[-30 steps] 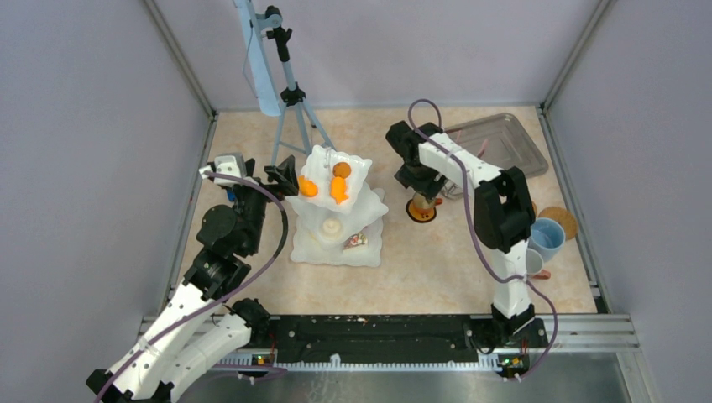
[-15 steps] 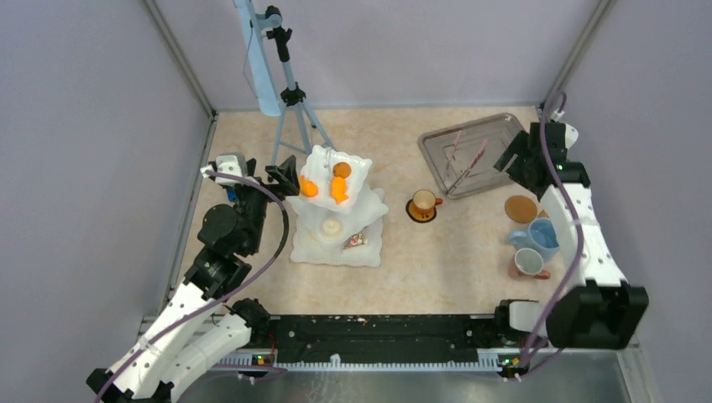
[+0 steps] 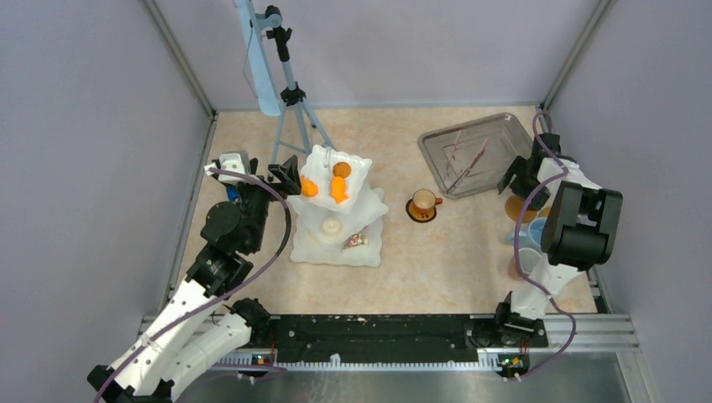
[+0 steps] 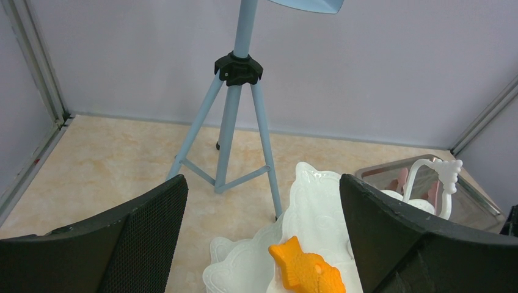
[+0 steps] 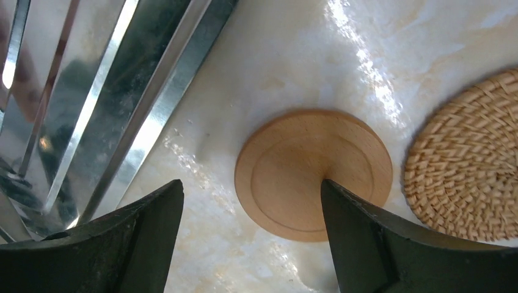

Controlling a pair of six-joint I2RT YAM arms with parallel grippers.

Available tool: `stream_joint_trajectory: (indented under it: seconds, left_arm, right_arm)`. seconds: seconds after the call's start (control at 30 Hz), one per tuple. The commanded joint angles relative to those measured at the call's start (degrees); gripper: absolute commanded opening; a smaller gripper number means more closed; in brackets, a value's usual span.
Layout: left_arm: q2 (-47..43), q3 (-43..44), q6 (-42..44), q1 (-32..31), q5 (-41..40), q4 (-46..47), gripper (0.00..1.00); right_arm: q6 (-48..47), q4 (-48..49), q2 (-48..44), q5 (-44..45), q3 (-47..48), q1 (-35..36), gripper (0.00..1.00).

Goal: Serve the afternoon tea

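My right end effector (image 5: 250,183) hangs low over the right side of the worktop (image 3: 437,260) with its fingers spread wide and nothing between them. Straight below it lies a round wooden coaster (image 5: 314,174). A woven coaster (image 5: 470,177) sits just beside it on one side, and the edge of the steel tray (image 5: 91,110) on the other. From above, pink tongs (image 3: 470,164) lie inside that tray.

My left end effector (image 4: 259,183) is also open and empty, and is held at the left flank of the white tiered stand (image 3: 369,252), level with its top plate. The pastries sit on that stand. Two orange ones (image 3: 308,188) and a round brown one (image 3: 341,169) are on the top tier. A cream one (image 3: 332,225) is on the tier below, and a cake slice (image 3: 356,241) is on the bottom tier. In the left wrist view one orange pastry (image 4: 305,271) is fish-shaped.

The orange-brown mug (image 3: 424,202) stands between the stand and the tray, apart from both arms. A blue tripod (image 4: 235,110) stands behind the stand.
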Motion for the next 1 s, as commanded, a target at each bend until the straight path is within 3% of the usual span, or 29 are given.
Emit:
stream_joint_trajectory:
  seconds: [0.0,0.2,0.47,0.73,0.97]
  left_arm:
    - [0.3,1.7,-0.1,0.1,0.7,1.8,0.99]
    - [0.4,1.8,-0.1,0.1,0.9,1.8,0.99]
    - [1.0,1.8,-0.3,0.1,1.8,1.8,0.99]
    - [1.1,1.9,-0.2,0.1,1.8,1.7,0.99]
    - [1.6,2.0,-0.4,0.1,2.3,1.6,0.99]
  right_arm:
    - [-0.8,6.3,1.7,-2.9,0.4,-0.4,0.81]
    - [1.5,7.5,2.7,-6.1,-3.9,-0.2,0.75]
    - [5.2,6.3,-4.6,-9.7,-14.6,5.8,0.70]
    - [10.5,3.6,-13.3,-12.2,-23.2,12.7,0.70]
    - [16.0,2.6,-22.3,-12.6,-31.6,23.7,0.70]
